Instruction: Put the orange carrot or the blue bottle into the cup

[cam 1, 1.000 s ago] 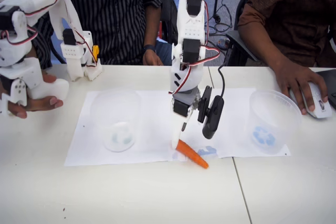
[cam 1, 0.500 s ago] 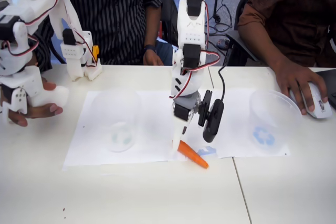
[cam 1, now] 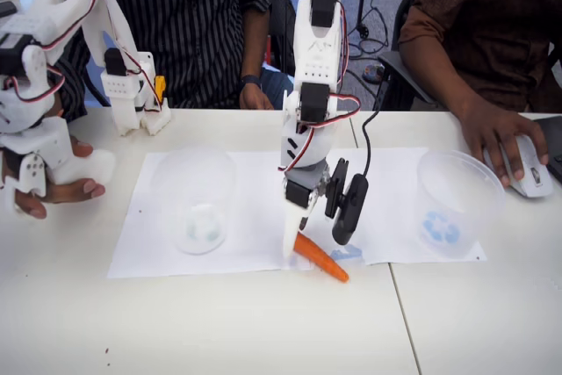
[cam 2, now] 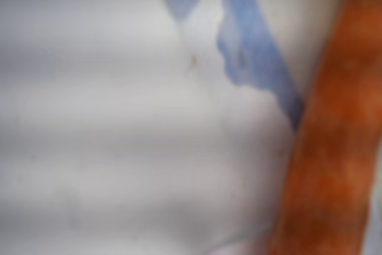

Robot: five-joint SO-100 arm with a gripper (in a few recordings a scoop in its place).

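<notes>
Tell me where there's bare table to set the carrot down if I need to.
Free: the wide front strip of table below the paper, and the paper patch between the cup and the gripper. Crowded: around the carrot, under the arm, and the right end by the other cup and a person's hand.

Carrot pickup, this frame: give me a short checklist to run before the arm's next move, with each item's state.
1. Gripper down at the orange carrot, at its thick end: ok.
2. Jaws closed on the carrot: cannot tell; the fixed view hides the fingertips, and the wrist view is a blur of orange.
3. Carrot lifted: not ok; it lies on the paper sheet.
4. Target cup, left in the fixed view, upright with open mouth: ok.
5. Path from carrot to that cup free of things: ok.
</notes>
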